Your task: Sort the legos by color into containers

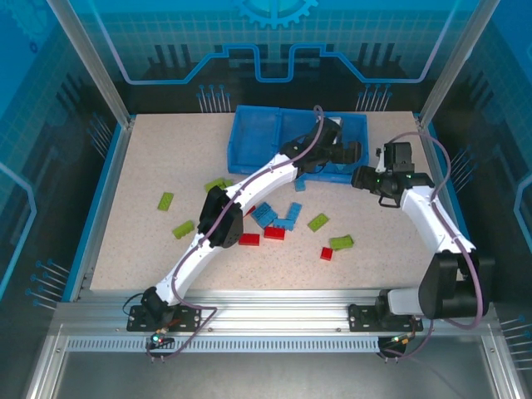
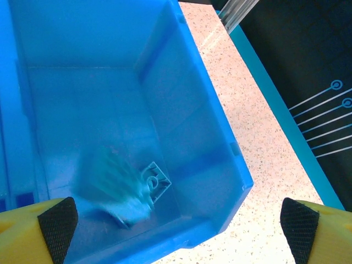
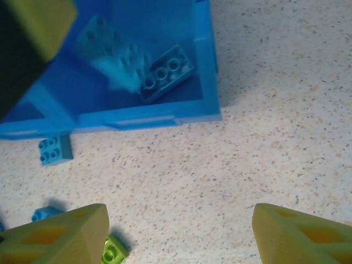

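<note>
Blue studded brick (image 3: 165, 77) in smooth-walled tray (image 3: 204, 66)

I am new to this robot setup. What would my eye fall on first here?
The long blue plastic tray at the far side of the speckled table draws the eye, with the left gripper open above its right compartment, where a blurred light-blue brick shows. Red, blue and yellow-green studded bricks lie scattered mid-table.

Your speckled tabletop (image 1: 150, 166) carries the blue tray (image 1: 253, 141) at its far edge. Nearer you, green legos (image 1: 166, 200), red legos (image 1: 249, 239) and blue legos (image 1: 266, 214) lie scattered across its middle.
</note>
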Controlling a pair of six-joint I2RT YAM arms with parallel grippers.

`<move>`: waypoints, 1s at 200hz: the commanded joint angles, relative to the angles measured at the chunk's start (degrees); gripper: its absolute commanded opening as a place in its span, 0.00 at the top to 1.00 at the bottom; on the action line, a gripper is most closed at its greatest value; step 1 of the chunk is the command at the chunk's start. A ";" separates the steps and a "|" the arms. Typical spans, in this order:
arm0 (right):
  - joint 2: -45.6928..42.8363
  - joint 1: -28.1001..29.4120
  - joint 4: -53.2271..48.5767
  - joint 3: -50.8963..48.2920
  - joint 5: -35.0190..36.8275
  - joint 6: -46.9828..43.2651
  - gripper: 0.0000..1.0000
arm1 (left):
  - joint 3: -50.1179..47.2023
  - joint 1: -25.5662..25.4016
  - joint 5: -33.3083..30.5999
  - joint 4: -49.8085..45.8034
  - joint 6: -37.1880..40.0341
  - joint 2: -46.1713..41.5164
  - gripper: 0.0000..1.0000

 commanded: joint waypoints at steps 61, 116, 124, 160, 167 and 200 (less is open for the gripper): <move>1.30 18.68 9.94 -6.72 1.47 1.75 0.21 | -28.70 4.16 -9.31 2.60 -7.46 -25.94 0.01; 17.91 25.75 10.62 4.24 4.60 2.06 0.22 | -60.20 14.41 -10.66 4.31 -9.99 -47.50 0.01; 20.36 25.94 10.09 5.98 4.69 2.38 0.23 | -63.54 15.39 -11.09 3.96 -9.69 -50.17 0.01; 28.99 26.49 8.22 12.32 7.09 2.24 0.23 | -75.44 18.44 -12.34 2.88 -9.49 -59.53 0.01; 30.23 26.53 7.99 13.24 7.48 2.16 0.23 | -77.08 18.91 -12.30 2.61 -9.58 -60.76 0.01; 35.37 26.58 5.68 18.75 9.14 1.80 0.24 | -82.84 20.27 -12.33 1.84 -10.58 -64.67 0.01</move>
